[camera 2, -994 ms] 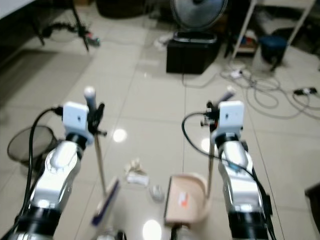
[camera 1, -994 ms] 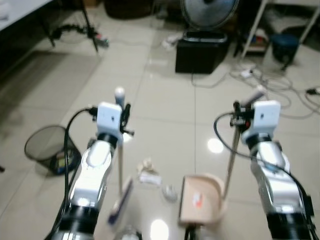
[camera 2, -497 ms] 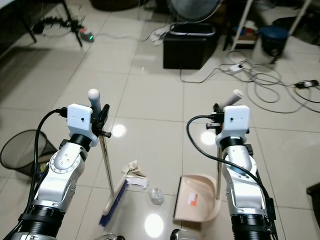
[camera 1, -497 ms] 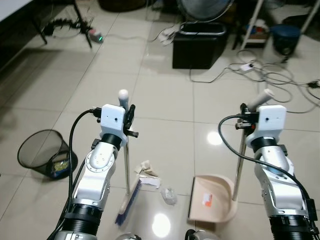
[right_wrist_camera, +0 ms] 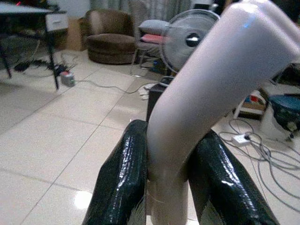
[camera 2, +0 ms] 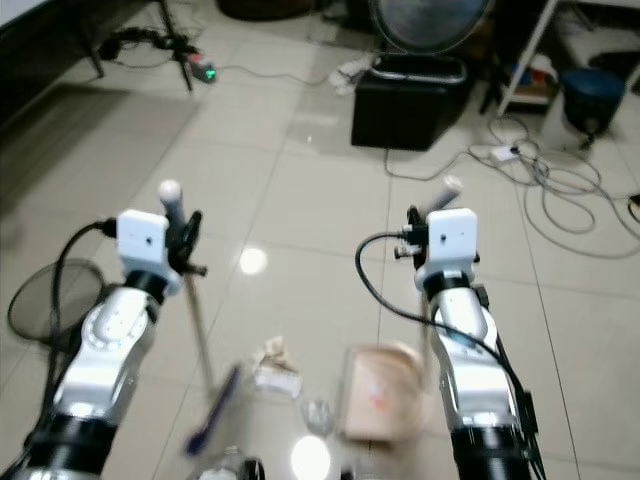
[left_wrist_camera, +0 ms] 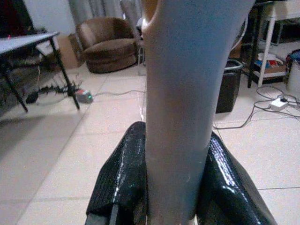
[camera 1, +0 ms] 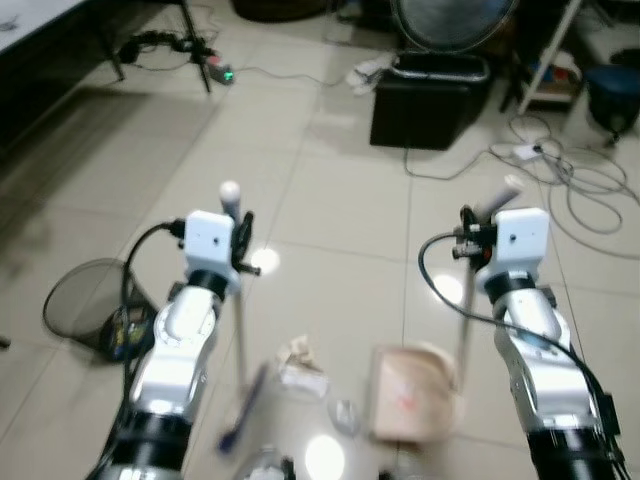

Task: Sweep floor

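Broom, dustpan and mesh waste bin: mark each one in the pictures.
broom (camera 1: pixel 240 330), left eye view, on its handle.
dustpan (camera 1: pixel 408 405), left eye view, on its tray.
mesh waste bin (camera 1: pixel 80 300), left eye view, on its rim.

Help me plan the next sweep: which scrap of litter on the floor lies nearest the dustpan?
The small clear crumpled scrap, just left of the dustpan. The white crumpled paper pieces lie farther left, nearer the broom.

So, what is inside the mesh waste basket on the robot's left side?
Through the dark mesh of the waste basket some blurred blue and yellowish litter shows near its bottom. What the pieces are cannot be told, and the wall hides the rest.
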Controlling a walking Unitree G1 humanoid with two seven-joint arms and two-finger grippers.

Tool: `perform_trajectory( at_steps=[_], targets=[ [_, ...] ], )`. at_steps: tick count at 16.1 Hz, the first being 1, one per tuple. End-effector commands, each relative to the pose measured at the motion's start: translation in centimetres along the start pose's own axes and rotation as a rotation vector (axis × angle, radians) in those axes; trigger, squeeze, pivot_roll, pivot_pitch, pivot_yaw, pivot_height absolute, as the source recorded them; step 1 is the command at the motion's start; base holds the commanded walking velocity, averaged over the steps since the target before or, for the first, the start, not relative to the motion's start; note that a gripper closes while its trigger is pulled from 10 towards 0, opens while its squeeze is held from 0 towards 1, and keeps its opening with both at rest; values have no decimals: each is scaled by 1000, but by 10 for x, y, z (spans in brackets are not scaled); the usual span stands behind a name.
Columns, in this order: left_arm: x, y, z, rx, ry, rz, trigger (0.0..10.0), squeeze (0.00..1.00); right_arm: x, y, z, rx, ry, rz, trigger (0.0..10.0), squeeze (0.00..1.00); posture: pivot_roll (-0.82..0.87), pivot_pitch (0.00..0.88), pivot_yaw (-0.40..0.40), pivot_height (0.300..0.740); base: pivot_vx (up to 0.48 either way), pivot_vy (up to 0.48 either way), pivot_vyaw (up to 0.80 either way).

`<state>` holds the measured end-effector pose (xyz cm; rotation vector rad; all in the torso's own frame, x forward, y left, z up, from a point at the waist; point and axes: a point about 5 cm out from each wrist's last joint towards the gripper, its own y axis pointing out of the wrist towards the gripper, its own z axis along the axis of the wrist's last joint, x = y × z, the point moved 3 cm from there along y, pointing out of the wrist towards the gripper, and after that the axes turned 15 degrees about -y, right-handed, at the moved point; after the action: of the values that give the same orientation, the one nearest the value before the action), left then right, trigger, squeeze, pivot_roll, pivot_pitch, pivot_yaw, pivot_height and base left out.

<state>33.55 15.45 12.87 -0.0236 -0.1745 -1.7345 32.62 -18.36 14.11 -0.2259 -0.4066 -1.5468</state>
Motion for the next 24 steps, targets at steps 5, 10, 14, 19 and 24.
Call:
perform_trajectory(
  at_steps=[5, 10, 14, 19, 24],
  targets=[
    [-6, -1, 0, 15, 38, 27, 10000, 0, 13, -1, -11, -4, -56, -27, 10000, 0, -6, 143, 23, 740, 0, 0, 0],
    [-23, -4, -13, -2, 53, 109, 10000, 0, 6, 14, -21, 55, -156, 42, 10000, 0, -3, 181, 18, 740, 0, 0, 0],
    [-28, -6, -17, 67, 25, 188, 10000, 0, -35, 24, -12, 170, -177, 184, 10000, 0, -7, 255, -32, 740, 0, 0, 0],
    [-24, -11, -11, 175, 25, 212, 10000, 0, -77, 25, 16, 350, -130, 238, 10000, 0, 7, 312, -31, 740, 0, 0, 0],
    [-12, 4, -12, 193, 32, 157, 10000, 0, -89, 21, 7, 337, -151, 260, 10000, 0, -1, 319, -19, 740, 0, 0, 0]
  ],
)
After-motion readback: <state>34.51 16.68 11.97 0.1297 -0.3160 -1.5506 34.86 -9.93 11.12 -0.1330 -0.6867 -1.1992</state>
